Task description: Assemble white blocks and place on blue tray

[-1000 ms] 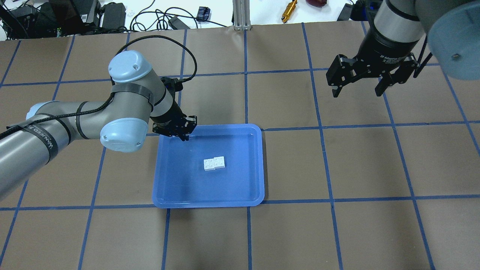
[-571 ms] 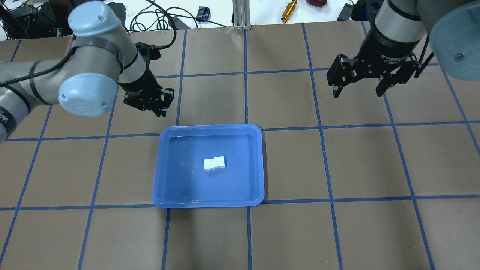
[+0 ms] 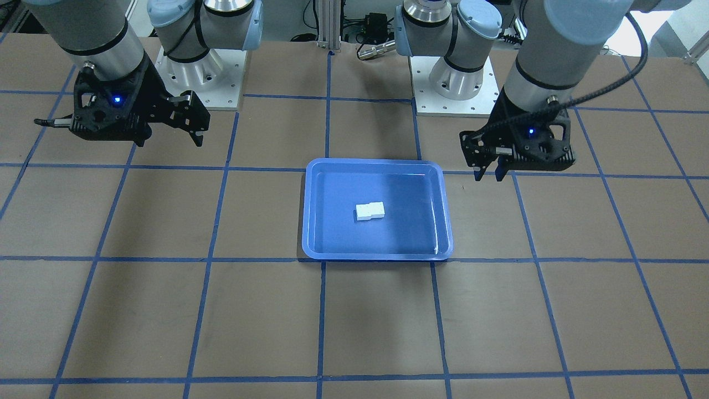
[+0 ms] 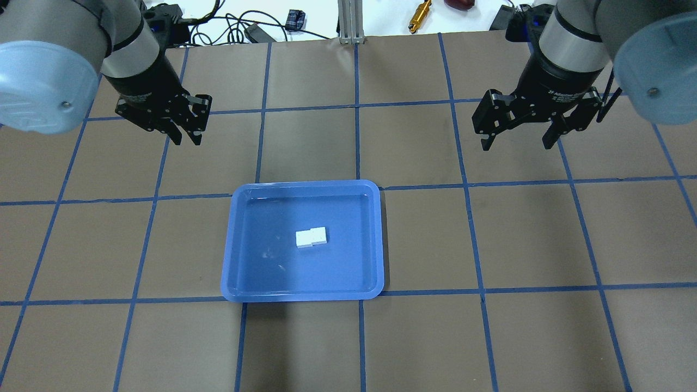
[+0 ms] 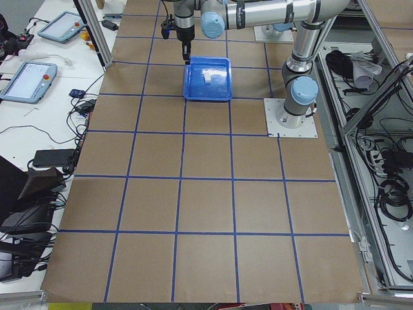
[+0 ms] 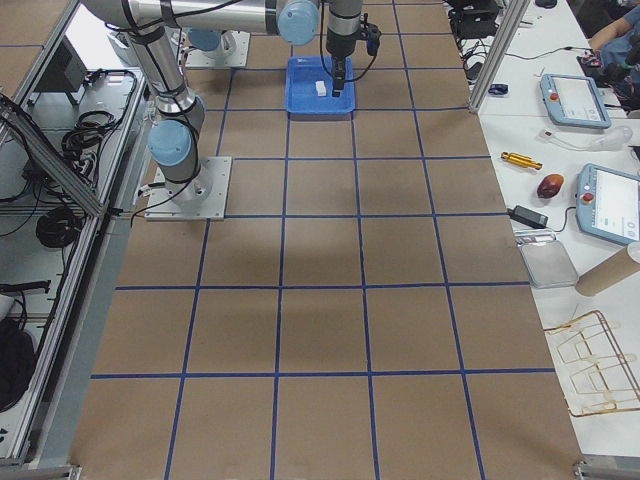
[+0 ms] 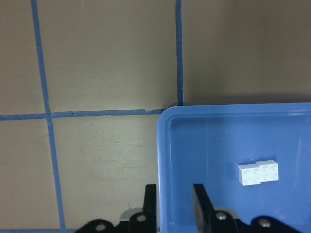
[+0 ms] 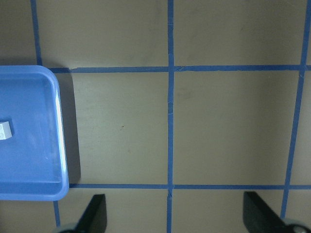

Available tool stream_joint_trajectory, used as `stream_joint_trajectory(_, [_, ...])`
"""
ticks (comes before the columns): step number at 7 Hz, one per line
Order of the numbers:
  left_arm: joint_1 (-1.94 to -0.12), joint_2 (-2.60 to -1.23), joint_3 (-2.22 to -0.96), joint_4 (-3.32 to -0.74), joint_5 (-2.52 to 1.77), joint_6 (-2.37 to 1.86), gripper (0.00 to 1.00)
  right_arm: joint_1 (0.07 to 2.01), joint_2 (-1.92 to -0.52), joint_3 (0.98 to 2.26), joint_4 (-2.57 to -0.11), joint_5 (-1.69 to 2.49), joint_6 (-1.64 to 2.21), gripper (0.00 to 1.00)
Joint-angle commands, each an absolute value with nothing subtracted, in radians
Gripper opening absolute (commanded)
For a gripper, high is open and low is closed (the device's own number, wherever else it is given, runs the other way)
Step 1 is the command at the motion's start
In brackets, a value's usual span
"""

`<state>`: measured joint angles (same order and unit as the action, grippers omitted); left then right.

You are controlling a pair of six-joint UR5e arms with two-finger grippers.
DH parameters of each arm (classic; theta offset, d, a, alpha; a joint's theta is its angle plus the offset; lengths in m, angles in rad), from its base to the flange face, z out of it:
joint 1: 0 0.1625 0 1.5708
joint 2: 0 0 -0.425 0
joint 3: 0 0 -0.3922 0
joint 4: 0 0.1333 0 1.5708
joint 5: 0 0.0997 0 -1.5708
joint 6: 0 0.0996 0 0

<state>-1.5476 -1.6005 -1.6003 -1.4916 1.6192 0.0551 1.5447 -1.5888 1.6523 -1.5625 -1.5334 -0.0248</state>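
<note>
Two white blocks [image 4: 311, 237] — joined, slightly offset — lie in one blue tray [image 4: 261, 267].

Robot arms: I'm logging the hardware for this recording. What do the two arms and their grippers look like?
The left arm and right arm are silver-grey tubes with pale blue joint caps and black wrists. The left gripper and right gripper are black, two-fingered. A black cable runs along the left arm. White lettering marks the right wrist; a blue light glows by each gripper.
</note>
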Motion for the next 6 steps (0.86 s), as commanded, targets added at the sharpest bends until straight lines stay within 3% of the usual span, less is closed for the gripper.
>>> stream_joint_trajectory(1, [-1.551,-1.555,-1.594,-1.529,1.612,0.052,1.0,1.545,-1.588,1.718,-1.568,-1.529,-0.018,1.0])
stream_joint_trajectory(6, [-1.549,-1.58,-1.551,-1.612,1.608,0.057,1.0,1.545,-1.588,1.744,-1.578,-1.529,-0.018,1.0])
